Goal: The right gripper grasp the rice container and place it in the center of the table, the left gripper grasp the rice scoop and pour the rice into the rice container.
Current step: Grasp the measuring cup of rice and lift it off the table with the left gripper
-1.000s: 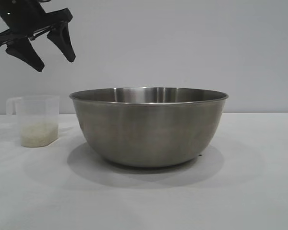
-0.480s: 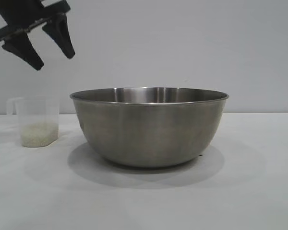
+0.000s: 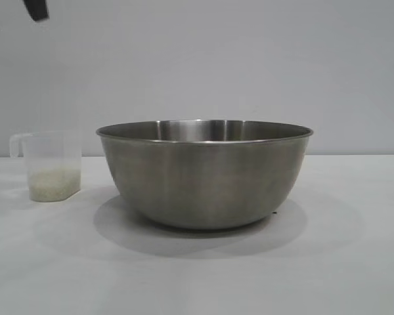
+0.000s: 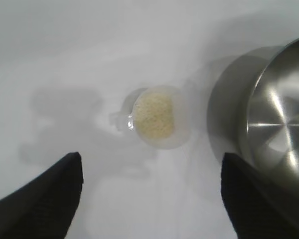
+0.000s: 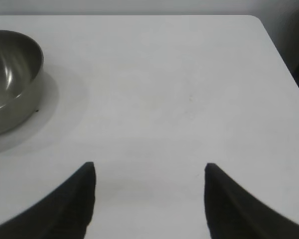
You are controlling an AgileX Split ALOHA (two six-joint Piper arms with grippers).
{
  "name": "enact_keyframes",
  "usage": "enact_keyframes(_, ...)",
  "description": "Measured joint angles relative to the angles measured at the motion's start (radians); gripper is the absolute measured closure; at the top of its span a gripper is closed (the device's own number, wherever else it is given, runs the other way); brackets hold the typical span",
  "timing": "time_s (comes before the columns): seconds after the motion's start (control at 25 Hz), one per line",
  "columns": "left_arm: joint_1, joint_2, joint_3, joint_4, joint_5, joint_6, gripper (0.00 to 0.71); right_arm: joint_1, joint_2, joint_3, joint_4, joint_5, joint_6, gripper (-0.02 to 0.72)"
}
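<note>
The exterior camera sits low and close, level with the white tabletop [image 3: 197, 275], facing the large stainless-steel bowl [image 3: 204, 174] side-on. The left wrist camera looks steeply down; the right wrist camera looks obliquely across the table. All three views share the bowl.

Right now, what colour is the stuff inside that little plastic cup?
Pale cream, off-white. The rice in the cup shows best in the left wrist view, looking straight down.
</note>
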Motion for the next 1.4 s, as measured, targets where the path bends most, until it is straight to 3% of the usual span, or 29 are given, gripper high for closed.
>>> enact_keyframes(0.16, 0.000, -0.100, 0.016, 0.047, 0.037, -0.034, 0.203, 0.000, 0.000, 0.000, 0.000, 0.000, 0.000, 0.261)
enact_keyframes(0.36, 0.000, -0.252, 0.171, 0.047, -0.005, -0.039, 0.203, 0.000, 0.000, 0.000, 0.000, 0.000, 0.000, 0.261)
enact_keyframes(0.88, 0.000, -0.602, 0.767, 0.018, -0.527, -0.039, 0.203, 0.000, 0.000, 0.000, 0.000, 0.000, 0.000, 0.261)
enact_keyframes(1.16, 0.000, -0.638, 0.962, -0.136, -0.806, -0.007, 0.203, 0.000, 0.000, 0.000, 0.000, 0.000, 0.000, 0.261)
enact_keyframes(1.4, 0.000, -0.638, 1.127, -0.163, -1.070, -0.004, 0.203, 0.000, 0.000, 0.000, 0.000, 0.000, 0.000, 0.261)
